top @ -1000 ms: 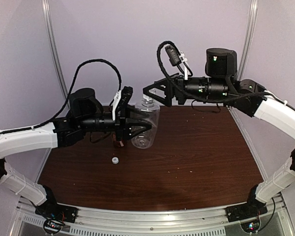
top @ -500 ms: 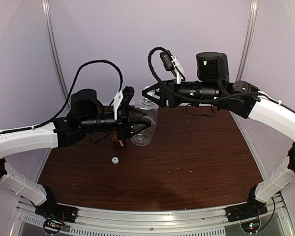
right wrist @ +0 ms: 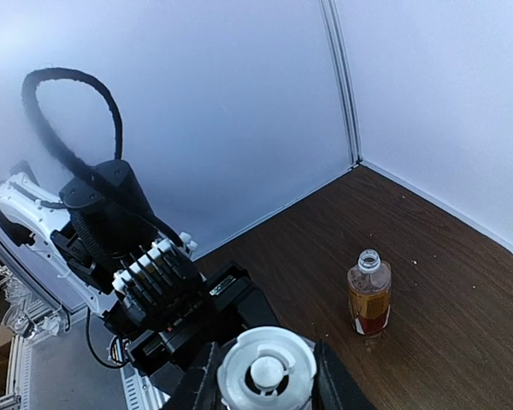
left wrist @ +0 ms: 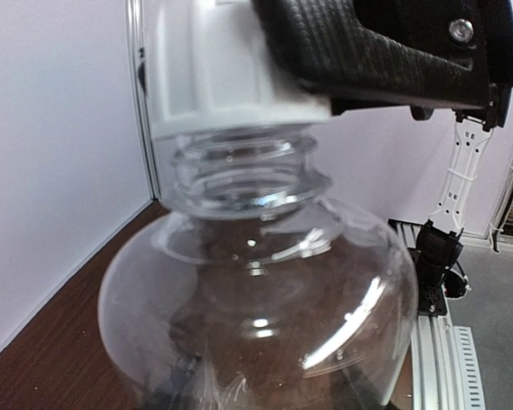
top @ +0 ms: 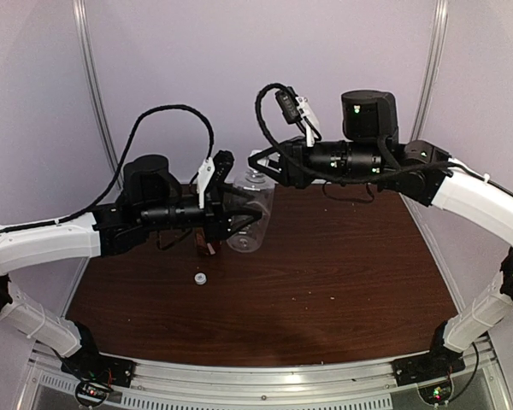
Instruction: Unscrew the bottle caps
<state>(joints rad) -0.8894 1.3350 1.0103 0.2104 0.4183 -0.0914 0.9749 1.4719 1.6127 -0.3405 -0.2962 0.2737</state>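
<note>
My left gripper (top: pixel 244 219) is shut on the body of the clear bottle (top: pixel 250 213) and holds it above the table. The left wrist view is filled by this bottle (left wrist: pixel 256 307), with its white bottle cap (left wrist: pixel 222 73) on the neck. My right gripper (top: pixel 261 169) is shut on that cap (right wrist: pixel 267 372), one black finger (right wrist: pixel 199 383) on each side. The amber bottle (right wrist: pixel 369 292) stands uncapped on the table; from above it (top: pixel 208 247) is mostly hidden behind my left arm. A second small cap (top: pixel 201 278) lies loose on the wood.
Brown wooden table (top: pixel 342 273) with scattered crumbs, closed in by pale purple walls at the back and sides. Metal posts (top: pixel 90 77) rise at the back corners. A metal rail (top: pixel 265 376) with both arm bases runs along the near edge.
My right gripper has moved left onto the clear bottle's cap and shut on it. The left gripper has kept its hold on the bottle, shifting only slightly.
</note>
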